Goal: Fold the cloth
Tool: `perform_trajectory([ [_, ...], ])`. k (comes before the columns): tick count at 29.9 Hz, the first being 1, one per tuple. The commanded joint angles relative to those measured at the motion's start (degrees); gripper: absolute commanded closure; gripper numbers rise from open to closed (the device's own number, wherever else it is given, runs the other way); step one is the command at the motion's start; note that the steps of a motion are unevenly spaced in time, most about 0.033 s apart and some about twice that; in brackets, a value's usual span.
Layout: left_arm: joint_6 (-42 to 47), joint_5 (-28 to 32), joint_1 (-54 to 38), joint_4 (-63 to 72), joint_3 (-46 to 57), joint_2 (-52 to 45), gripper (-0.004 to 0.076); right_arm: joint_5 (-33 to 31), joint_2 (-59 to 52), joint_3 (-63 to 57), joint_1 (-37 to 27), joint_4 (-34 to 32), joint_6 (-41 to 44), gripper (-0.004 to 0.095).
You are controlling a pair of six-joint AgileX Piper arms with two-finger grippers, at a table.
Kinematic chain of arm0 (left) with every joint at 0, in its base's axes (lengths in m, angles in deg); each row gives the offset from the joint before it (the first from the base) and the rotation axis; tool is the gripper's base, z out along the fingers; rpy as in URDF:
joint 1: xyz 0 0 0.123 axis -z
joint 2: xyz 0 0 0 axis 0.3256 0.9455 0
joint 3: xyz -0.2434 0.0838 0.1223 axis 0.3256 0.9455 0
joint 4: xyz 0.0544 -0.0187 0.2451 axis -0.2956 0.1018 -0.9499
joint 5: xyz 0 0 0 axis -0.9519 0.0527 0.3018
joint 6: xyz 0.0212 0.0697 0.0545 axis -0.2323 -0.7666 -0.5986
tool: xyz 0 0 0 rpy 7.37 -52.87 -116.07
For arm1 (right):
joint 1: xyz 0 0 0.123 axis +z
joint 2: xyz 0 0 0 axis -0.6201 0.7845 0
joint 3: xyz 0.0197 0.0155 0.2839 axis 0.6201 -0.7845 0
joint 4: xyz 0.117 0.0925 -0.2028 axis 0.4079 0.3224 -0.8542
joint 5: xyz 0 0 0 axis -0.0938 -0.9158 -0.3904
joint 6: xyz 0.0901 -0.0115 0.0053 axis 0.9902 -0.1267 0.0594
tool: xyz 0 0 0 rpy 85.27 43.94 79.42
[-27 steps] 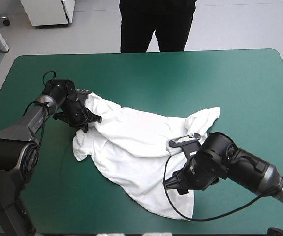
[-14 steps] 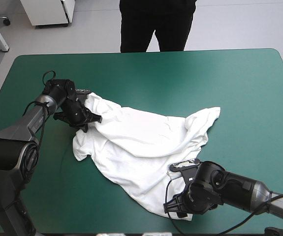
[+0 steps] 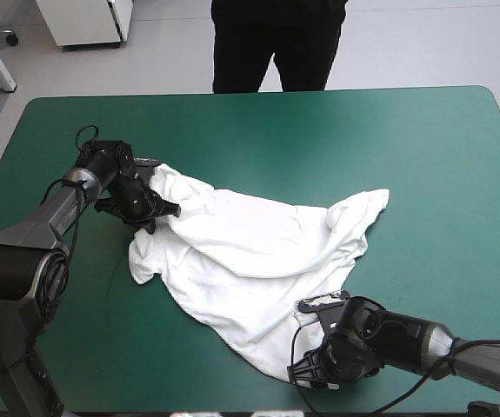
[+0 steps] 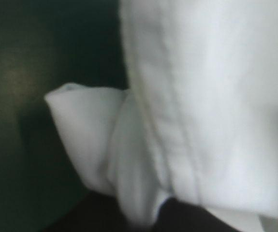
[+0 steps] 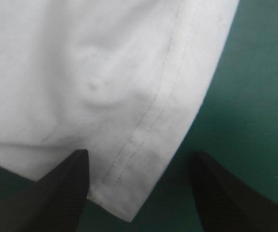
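Observation:
The white T-shirt [image 3: 250, 252] lies crumpled and half spread across the middle of the teal-green table. At its far left part, my left gripper [image 3: 150, 208] pinches a fold. The left wrist view shows white cloth [image 4: 201, 96] across the middle and right of the picture, with a fold bunched between the nearly closed black fingers of my left gripper [image 4: 143, 217]. My right gripper [image 3: 306, 375] is low at the shirt's near corner. In the right wrist view it [image 5: 139, 153] stands open, and the stitched hem corner of the T-shirt [image 5: 80, 72] lies flat between its fingers [image 5: 66, 188].
Bare teal-green cover [image 3: 441, 174] stretches to the right of the shirt and along the far side. The table's near edge is close behind my right gripper. The table's left edge runs a little beyond my left arm.
My right arm has drawn back toward the near edge, sliding off the shirt's middle to its near hem corner. The left gripper and the shirt's left part have not moved.

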Motion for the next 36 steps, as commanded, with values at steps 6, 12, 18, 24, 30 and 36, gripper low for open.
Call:
perform_trajectory([
  [6, 0.7, 1.3, 0.0, -0.6, 0.0, -0.5, 0.0733, 5.6, 6.0, -0.7, 0.0, 8.2, -5.9, 0.0843],
  [12, 0.7, 0.9, 0.0, -0.8, 0.0, -0.6, 0.0733, 3.7, 5.3, -0.3, 0.0, 7.0, -5.9, 0.0926],
  [18, 0.7, -1.6, 0.0, -1.8, 0.0, -5.2, 0.0733, -3.4, -1.4, 5.7, -1.4, -1.9, -2.3, 0.0925],
  [24, 0.5, -5.4, 0.0, -4.5, -2.1, -15.0, 0.0733, -11.3, -9.4, 17.5, -8.6, -13.5, -3.2, 0.0926],
  [30, 0.5, -8.3, 0.0, -5.0, -7.7, -25.3, 0.0733, -14.5, -11.9, 32.7, -18.3, -14.4, -18.4, 0.0925],
  [36, 0.5, -9.7, 0.0, -3.1, -17.5, -32.9, 0.0733, -12.4, -11.3, 50.2, -25.1, -14.4, -28.8, 0.0925],
])
